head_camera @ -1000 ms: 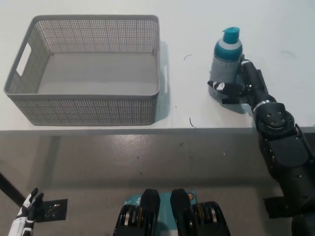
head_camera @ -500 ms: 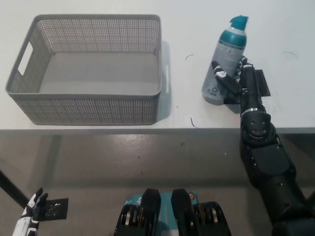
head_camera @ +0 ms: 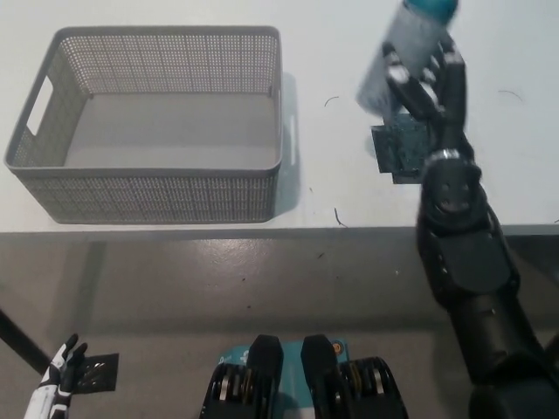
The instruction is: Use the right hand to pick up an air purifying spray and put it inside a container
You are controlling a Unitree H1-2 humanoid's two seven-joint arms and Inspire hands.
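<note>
The air purifying spray (head_camera: 403, 54), a grey can with a teal top, is lifted off the white table (head_camera: 332, 175) and blurred by motion at the upper right. My black right hand (head_camera: 428, 78) is shut on it, fingers wrapped round its body. The grey mesh container (head_camera: 148, 122) stands on the table at the left, with nothing inside, well to the left of the can. My white left hand (head_camera: 54, 380) hangs low at the bottom left, below the table edge, fingers apart.
A dark square patch (head_camera: 400, 150) lies on the table below the lifted can. The table's front edge (head_camera: 262, 229) runs across the middle, with grey floor beneath it.
My right hand has raised the spray from the table and carried it upward in the picture; the dark patch beneath it now shows. The left hand has stayed put.
</note>
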